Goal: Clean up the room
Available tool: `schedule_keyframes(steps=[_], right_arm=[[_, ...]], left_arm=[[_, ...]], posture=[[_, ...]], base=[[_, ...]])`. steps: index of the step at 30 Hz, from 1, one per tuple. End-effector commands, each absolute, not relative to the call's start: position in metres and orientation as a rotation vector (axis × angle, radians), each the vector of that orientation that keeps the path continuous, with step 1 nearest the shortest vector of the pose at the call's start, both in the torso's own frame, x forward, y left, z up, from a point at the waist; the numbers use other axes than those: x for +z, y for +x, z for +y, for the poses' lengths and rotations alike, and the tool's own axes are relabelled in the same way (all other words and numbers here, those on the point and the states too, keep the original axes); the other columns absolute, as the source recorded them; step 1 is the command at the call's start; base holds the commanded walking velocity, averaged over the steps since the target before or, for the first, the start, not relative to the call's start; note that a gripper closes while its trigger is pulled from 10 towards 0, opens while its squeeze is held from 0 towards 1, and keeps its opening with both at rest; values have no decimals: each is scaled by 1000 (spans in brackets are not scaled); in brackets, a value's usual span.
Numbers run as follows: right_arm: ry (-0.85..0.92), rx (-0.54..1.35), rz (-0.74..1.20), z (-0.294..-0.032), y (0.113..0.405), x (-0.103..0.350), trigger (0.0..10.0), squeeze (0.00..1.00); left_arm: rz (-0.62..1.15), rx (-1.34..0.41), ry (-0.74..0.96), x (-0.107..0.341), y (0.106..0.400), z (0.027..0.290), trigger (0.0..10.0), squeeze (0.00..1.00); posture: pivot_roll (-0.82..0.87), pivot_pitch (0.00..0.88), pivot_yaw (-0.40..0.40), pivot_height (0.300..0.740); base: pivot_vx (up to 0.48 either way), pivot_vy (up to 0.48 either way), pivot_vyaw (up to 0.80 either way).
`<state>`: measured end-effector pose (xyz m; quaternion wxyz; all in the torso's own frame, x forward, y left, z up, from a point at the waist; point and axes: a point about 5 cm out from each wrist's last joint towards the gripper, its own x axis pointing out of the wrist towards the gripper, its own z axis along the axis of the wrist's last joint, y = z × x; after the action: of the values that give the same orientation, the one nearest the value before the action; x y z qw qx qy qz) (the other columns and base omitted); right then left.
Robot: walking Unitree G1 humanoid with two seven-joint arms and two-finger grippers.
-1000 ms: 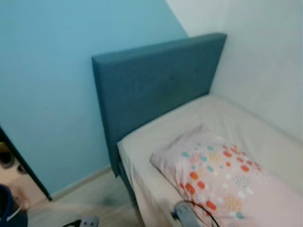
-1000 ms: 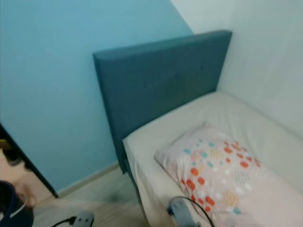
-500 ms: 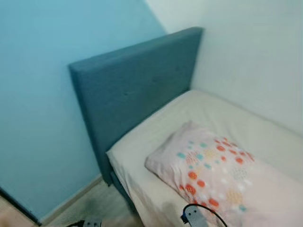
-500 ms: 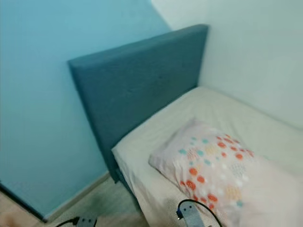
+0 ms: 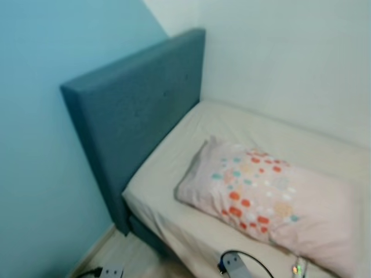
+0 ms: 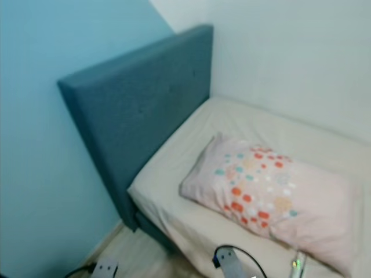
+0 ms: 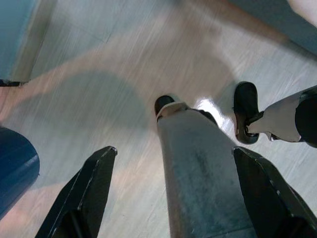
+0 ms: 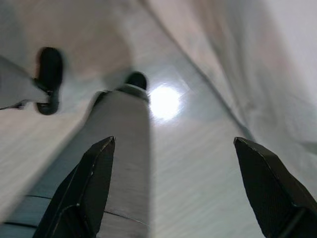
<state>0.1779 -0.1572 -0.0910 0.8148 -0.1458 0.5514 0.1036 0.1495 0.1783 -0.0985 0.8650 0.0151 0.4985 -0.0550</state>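
A bed (image 5: 174, 174) with a cream sheet fills the corner, its blue padded headboard (image 5: 133, 121) against the blue wall. On the sheet lies a pale pink pillow (image 5: 266, 200) with orange and teal dots. Both arms hang low beside my legs over the pale wood floor. My left gripper (image 7: 174, 149) is open, its black fingers (image 7: 84, 193) wide apart with my grey leg (image 7: 198, 183) showing between them. My right gripper (image 8: 174, 141) is open too and holds nothing, beside the hanging sheet (image 8: 233, 59).
A white wall (image 5: 290, 58) runs along the far side of the bed. A narrow strip of floor (image 5: 127, 255) lies between the bed's near corner and the blue wall (image 5: 35, 174). A dark blue rounded object (image 7: 15, 168) stands on the floor by my left gripper.
The camera has swung to the right: the bed and pillow have shifted in the picture, and the dark doorway and blue object at the left have slid out of it. Nothing itself moved.
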Motion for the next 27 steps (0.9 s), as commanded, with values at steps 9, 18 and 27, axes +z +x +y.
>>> schedule_keyframes(steps=[9,18,27], right_arm=[[-316,198,1190,-164,178,-91,10000,0],[-321,184,1186,-164,178,-91,10000,0],[-321,178,1182,-164,178,-91,10000,0]], left_arm=[[1051,-121,20,-99,148,176,10000,0],[1044,-107,28,-99,149,176,10000,0],[1038,-96,33,-99,149,177,10000,0]], posture=[[-60,40,-11,740],[-59,38,-13,740],[-60,40,-12,740]], base=[[242,-282,-340],[0,0,-721],[0,0,-546]])
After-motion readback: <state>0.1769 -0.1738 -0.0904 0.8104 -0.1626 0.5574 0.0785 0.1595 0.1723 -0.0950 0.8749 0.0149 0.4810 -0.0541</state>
